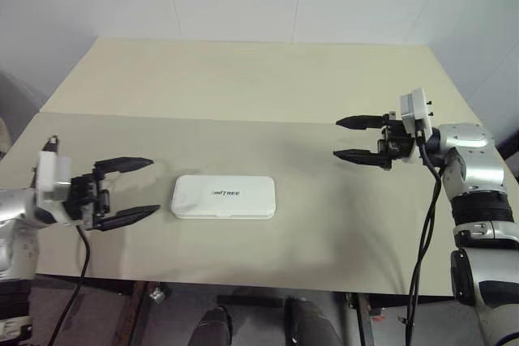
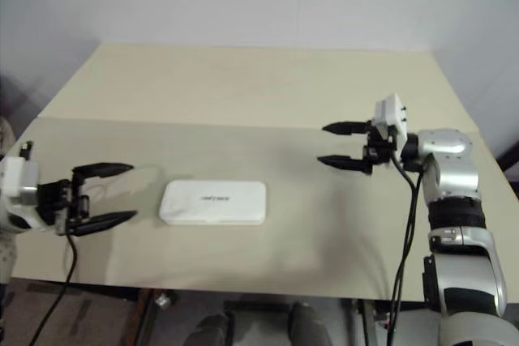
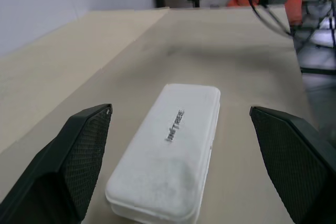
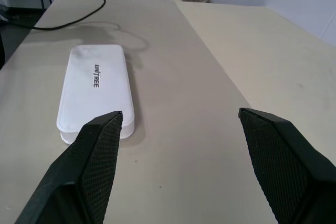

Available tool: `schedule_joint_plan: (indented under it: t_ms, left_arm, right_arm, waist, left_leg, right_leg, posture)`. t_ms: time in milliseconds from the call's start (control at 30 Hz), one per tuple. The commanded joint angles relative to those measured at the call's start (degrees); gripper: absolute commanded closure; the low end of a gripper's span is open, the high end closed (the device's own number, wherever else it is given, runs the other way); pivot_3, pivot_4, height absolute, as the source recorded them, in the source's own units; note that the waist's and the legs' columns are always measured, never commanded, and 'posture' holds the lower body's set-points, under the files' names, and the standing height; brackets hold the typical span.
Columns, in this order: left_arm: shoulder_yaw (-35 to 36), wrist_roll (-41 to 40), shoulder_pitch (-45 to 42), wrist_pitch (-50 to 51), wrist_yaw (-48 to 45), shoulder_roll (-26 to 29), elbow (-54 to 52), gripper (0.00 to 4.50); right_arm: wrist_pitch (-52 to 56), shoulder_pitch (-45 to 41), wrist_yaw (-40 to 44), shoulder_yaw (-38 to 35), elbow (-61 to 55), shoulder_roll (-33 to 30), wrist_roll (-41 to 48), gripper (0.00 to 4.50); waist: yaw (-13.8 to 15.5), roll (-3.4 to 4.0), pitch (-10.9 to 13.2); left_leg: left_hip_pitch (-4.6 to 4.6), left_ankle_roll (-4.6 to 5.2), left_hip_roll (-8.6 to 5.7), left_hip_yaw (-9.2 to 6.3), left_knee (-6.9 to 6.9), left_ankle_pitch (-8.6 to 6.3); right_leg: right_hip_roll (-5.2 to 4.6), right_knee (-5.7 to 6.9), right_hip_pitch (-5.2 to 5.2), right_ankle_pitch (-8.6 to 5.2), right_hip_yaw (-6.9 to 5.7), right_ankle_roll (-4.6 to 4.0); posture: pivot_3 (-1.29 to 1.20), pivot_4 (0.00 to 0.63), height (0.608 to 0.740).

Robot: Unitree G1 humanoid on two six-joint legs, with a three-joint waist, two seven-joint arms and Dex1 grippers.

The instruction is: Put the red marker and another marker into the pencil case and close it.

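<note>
Left eye view: closed pencil case (image 1: 223, 197) just beside left end effector (image 1: 139, 188)

Beige table (image 1: 243, 87), closed white pencil case (image 1: 223, 197) on it

The flat white rounded-corner hard plastic pencil case (image 1: 223, 197), lying closed near the front edge of the pale beige tabletop (image 1: 259, 95), carries the only readable lettering. Small dark capital letters on the middle of its lid (image 3: 175, 125) spell "UNITREE", a brand name printed in one short line along the length of the case. In the right wrist view the same word shows on the lid, and it can also be made out in the left eye view. No other text, number or sign can be read anywhere.
</note>
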Motion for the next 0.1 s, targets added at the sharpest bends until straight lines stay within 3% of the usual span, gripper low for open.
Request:
schedule_joint_plan:
  t_ms: [33, 100]
  left_arm:
    - [5.1, -5.7, 1.5, 5.3, -2.2, 1.2, -1.5, 0.03]
    - [7.1, -7.0, 3.5, 7.3, -3.9, 1.7, -2.2, 0.03]
  right_arm:
    - [-1.9, -2.0, 2.1, -0.5, 0.5, 0.2, 0.3, 0.00]
    - [-2.1, -2.5, 2.0, -0.6, 0.6, 0.4, 0.4, 0.00]
  waist:
    - [-0.4, 0.00, 0.0]
    - [-0.6, 0.00, 0.0]
  left_leg:
    - [0.00, 0.00, 0.00, 0.00, 0.00, -0.01]
    - [-0.01, -0.01, 0.00, 0.00, -0.01, -0.02]
  right_leg:
    - [0.00, 0.00, 0.00, 0.00, 0.00, 0.00]
    - [0.00, 0.00, -0.01, -0.02, 0.00, 0.01]
  posture:
    - [0.00, 0.150, 0.740]
    - [0.00, 0.150, 0.740]
